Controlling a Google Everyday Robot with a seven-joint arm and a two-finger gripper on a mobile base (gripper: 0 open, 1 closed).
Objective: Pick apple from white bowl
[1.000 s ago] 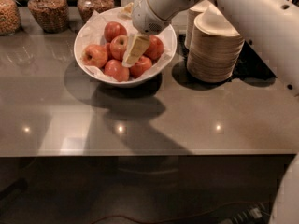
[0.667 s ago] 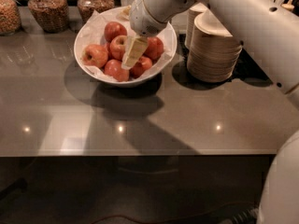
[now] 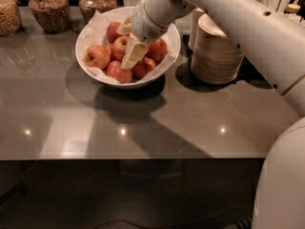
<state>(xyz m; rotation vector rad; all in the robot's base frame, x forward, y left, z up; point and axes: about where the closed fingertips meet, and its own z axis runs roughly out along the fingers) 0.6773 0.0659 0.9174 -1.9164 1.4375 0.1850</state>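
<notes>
A glossy grey-brown countertop [image 3: 86, 128] reflects small points of light [image 3: 123, 131], dark underneath.

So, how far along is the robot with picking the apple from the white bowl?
Done: the gripper is down inside the white bowl, among the apples. In hand: the reach, with its tip between apples near the middle. Left: the lift; no apple is raised above the others yet, and no grasp shows.

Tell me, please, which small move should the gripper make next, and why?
Probably close the gripper on the apple: it is down in the middle of the white bowl, just beside that apple, and no fruit looks lifted.
</notes>
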